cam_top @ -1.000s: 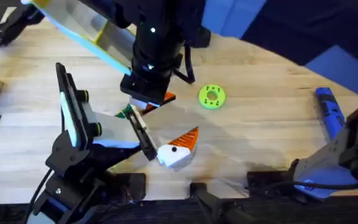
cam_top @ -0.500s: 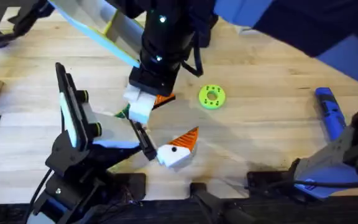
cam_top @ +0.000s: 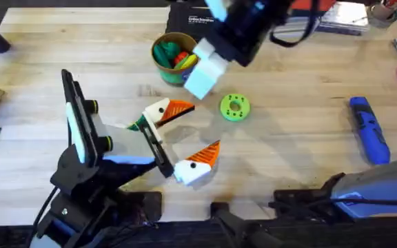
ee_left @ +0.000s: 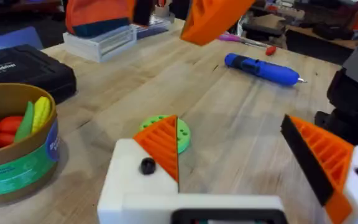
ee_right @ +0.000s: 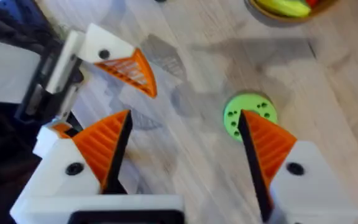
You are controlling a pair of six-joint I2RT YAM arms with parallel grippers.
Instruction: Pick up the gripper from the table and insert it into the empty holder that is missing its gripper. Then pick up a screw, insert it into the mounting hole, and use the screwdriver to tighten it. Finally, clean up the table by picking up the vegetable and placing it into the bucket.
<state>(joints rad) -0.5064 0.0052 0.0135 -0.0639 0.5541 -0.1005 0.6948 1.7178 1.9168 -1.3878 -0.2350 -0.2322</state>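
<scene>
Landmark: the lime-green disc (cam_top: 235, 107) lies flat on the light wooden surface (cam_top: 302, 145), its centre hole ringed by small holes; the mounting hole cannot be singled out among them.
Left claw: the left claw (cam_top: 185, 138) rests low just beside the disc, on the side toward the left arm's base, its two white fingers with orange ribbed pads spread wide and holding nothing. In the left wrist view the claw (ee_left: 253, 162) frames the disc (ee_left: 166, 130) behind one orange pad (ee_left: 161, 144).
Right claw: the right claw (cam_top: 205, 69) hangs above the surface between the disc and the bucket, seen as a pale block under a dark arm. In the right wrist view the claw (ee_right: 185, 155) is released, its fingers well apart and empty, the disc (ee_right: 248, 116) partly behind one pad (ee_right: 267, 144).
Bucket: the bucket (cam_top: 169, 58) stands beyond the disc, near it, with green, red and yellow toy pieces inside; in the left wrist view the bucket (ee_left: 14, 155) shows the same load.
Vegetable: a dark-green scrap (cam_top: 138, 125) shows at the left claw's wrist, on the far side of that claw from the disc; too hidden to say more.
Screwdriver: the blue screwdriver (cam_top: 369, 129) lies flat, well apart from the disc, toward the right arm's side.
Black case: a black case (ee_left: 23, 65) sits behind the bucket, farther from the disc.
</scene>
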